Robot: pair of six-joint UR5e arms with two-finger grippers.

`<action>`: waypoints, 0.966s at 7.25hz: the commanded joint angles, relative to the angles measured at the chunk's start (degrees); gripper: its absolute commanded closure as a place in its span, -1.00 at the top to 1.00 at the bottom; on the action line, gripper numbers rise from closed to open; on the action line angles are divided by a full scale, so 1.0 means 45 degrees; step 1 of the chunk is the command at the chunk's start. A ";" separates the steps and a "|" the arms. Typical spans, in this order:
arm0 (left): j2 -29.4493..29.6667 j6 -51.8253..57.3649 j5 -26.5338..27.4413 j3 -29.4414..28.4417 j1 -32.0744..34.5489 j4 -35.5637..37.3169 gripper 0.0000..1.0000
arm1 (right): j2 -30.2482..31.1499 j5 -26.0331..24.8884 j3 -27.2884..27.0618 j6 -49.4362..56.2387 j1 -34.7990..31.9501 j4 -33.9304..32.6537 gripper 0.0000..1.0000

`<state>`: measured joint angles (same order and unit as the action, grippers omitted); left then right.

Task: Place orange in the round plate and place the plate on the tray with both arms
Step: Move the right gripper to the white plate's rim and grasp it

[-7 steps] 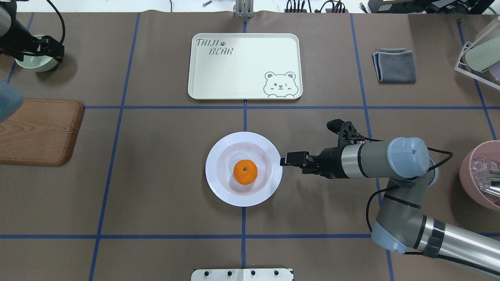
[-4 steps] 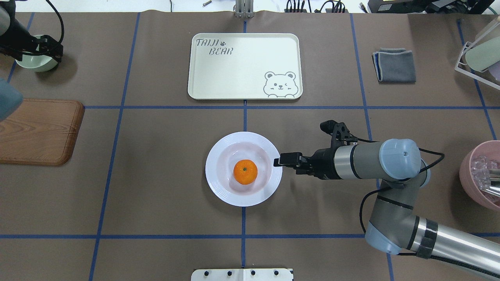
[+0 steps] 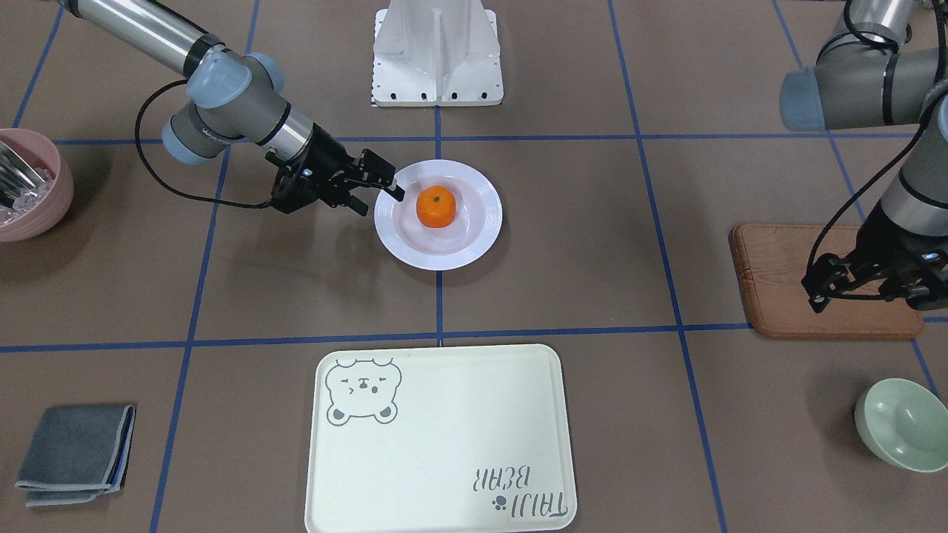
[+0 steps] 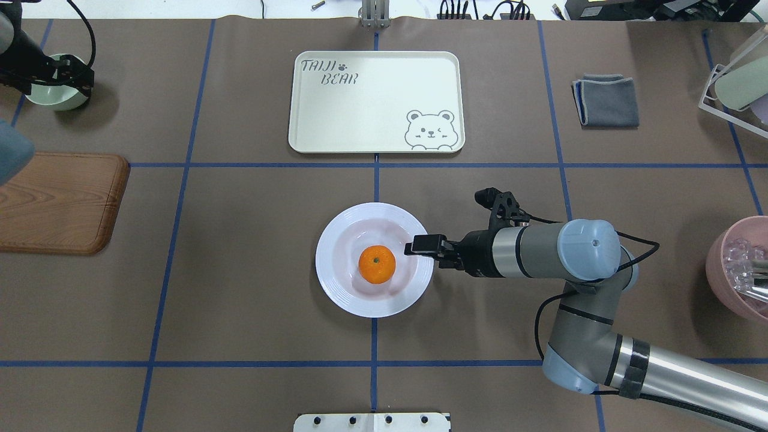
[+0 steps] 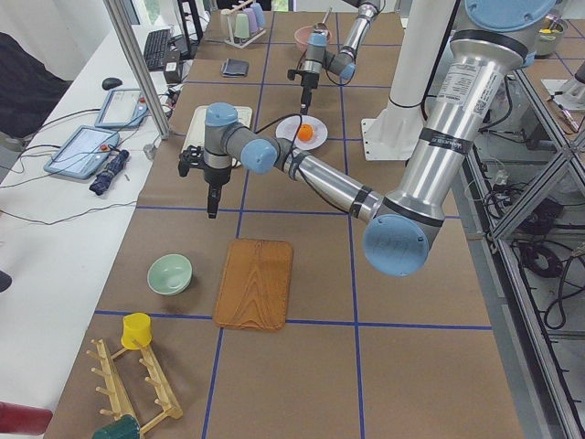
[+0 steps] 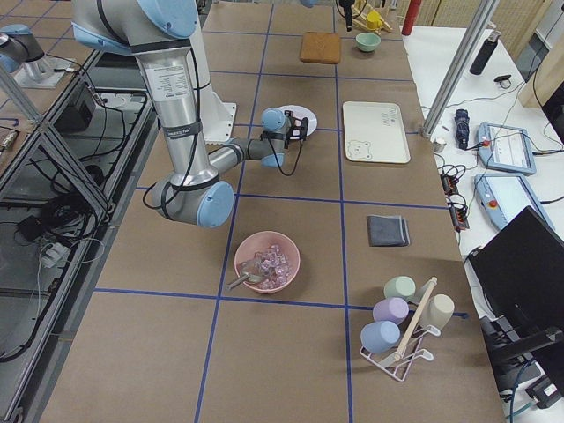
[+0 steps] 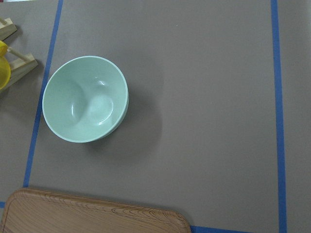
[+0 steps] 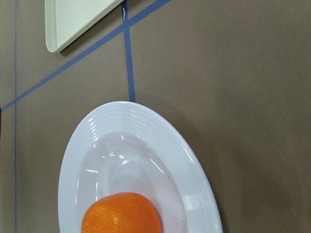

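The orange (image 4: 377, 264) sits in the middle of the white round plate (image 4: 336, 288), which rests on the table near its centre. My right gripper (image 4: 414, 246) lies low and tilted down at the plate's right rim. It is open, with one finger over the rim and the other outside it (image 3: 385, 196). The right wrist view shows the plate's rim (image 8: 194, 179) and the orange (image 8: 121, 213) close below. The cream tray (image 4: 375, 90) lies beyond the plate with nothing on it. My left gripper (image 4: 84, 75) hangs high at the far left and looks open, holding nothing.
A wooden board (image 4: 60, 201) and a pale-green bowl (image 4: 57, 99) lie at the left. A folded grey cloth (image 4: 606, 101) lies right of the tray. A pink bowl (image 4: 738, 270) and a cup rack (image 4: 735, 84) stand at the right edge.
My right gripper has slid left, from just outside the plate to over its right rim. The left gripper has drifted slightly toward the far left corner.
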<state>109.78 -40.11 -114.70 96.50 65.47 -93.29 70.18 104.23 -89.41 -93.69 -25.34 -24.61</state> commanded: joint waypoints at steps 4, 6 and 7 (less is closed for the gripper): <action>0.0039 0.0026 0.0000 -0.0271 0.0021 -0.0012 0.97 | -0.0320 -0.0330 0.0607 -0.0155 0.0085 0.0833 1.00; 0.0039 0.0026 0.0000 -0.0291 0.0021 0.0008 0.97 | -0.0419 -0.0506 0.1294 -0.0741 0.0085 0.2069 1.00; 0.0039 0.0026 0.0000 -0.0291 0.0021 0.0008 0.97 | -0.0419 -0.0526 0.1314 -0.0742 0.0104 0.2071 1.00</action>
<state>109.94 -39.99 -114.70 95.22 65.56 -93.28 68.38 102.09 -84.08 -96.60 -24.93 -16.21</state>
